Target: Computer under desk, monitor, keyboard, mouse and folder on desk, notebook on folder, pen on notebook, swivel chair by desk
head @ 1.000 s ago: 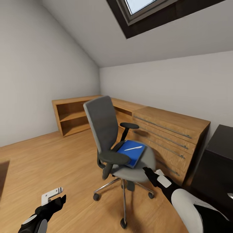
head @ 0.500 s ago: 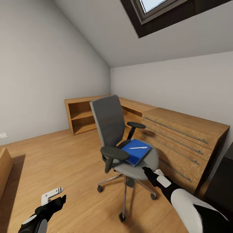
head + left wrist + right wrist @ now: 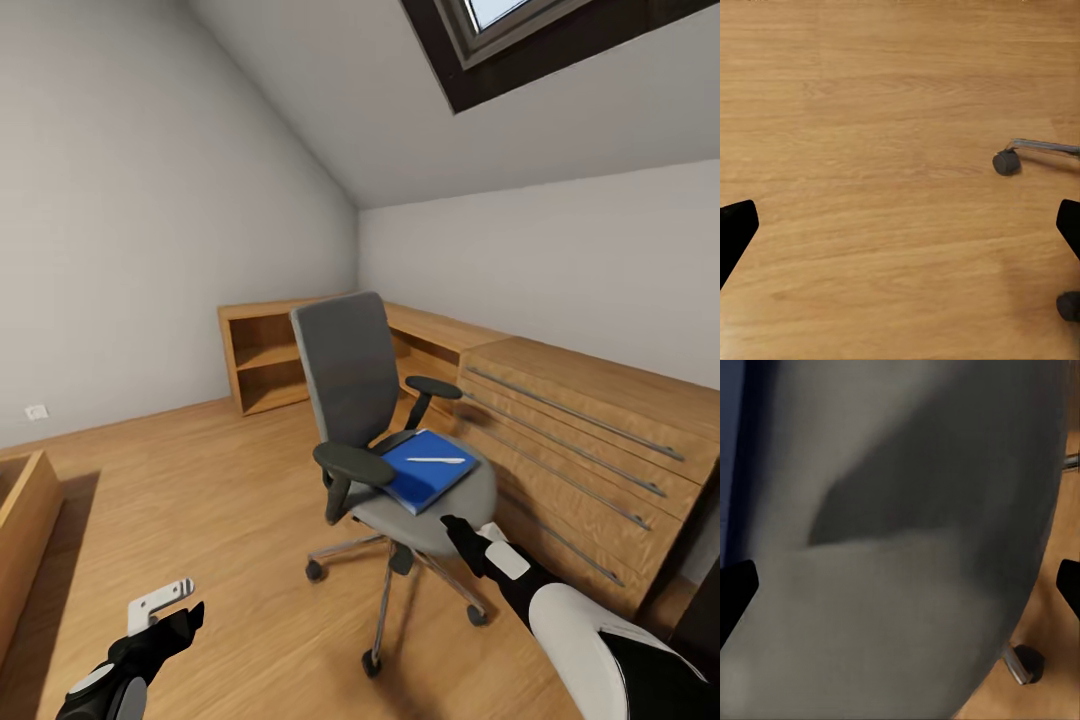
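Your right gripper [image 3: 452,527], fingers spread and empty, is nearer the folder [image 3: 428,467], which lies mid-frame on the swivel chair [image 3: 440,515] seat just above it, long axis toward upper right.

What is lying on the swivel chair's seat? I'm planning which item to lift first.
On the swivel chair seat lies the blue folder, with the white pen on top. The folder looks thick; whether a notebook lies within that stack cannot be told.
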`<state>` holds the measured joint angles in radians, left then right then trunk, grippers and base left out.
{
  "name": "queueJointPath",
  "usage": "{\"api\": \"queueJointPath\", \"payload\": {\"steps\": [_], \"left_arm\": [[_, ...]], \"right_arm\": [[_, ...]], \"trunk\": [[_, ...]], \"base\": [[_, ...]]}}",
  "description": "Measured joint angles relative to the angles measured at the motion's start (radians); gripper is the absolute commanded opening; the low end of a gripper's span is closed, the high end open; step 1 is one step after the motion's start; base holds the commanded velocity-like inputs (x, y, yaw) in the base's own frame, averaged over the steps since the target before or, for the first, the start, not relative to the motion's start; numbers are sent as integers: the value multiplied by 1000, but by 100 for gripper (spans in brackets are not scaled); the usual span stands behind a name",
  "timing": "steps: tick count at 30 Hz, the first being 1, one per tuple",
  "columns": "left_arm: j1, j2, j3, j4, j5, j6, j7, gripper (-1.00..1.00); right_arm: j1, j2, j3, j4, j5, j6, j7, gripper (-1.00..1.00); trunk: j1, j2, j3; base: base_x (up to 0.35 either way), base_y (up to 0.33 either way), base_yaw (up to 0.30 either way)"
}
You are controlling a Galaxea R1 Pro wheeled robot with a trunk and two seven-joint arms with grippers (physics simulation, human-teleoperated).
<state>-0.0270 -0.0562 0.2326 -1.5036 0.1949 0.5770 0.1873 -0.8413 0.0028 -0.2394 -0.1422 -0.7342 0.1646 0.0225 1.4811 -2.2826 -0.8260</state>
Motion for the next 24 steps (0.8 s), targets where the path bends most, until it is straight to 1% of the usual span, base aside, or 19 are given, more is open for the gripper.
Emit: {"api": "queueJointPath", "payload": {"steps": [6, 9, 14, 20, 24], "left_arm": [[0, 0, 0, 0, 0, 0, 0, 100], [0, 0, 0, 0, 0, 0, 0, 100], [0, 0, 0, 0, 0, 0, 0, 100], [0, 0, 0, 0, 0, 1, -1, 100], [0, -1, 0, 0, 0, 0, -1, 100]], "right_arm": [[0, 0, 0, 0, 0, 0, -1, 100], [0, 0, 0, 0, 0, 0, 0, 100], [0, 0, 0, 0, 0, 0, 0, 100], [0, 0, 1, 1, 2, -1, -1, 100], [1, 1, 1, 2, 5, -24, -1, 100]], "trunk": [[0, 0, 0], [0, 0, 0], [1, 0, 0], [1, 0, 0], [1, 0, 0]], "base": [[23, 0, 0], [-105, 0, 0], [-256, 0, 0], [-317, 0, 0], [-333, 0, 0]]}}
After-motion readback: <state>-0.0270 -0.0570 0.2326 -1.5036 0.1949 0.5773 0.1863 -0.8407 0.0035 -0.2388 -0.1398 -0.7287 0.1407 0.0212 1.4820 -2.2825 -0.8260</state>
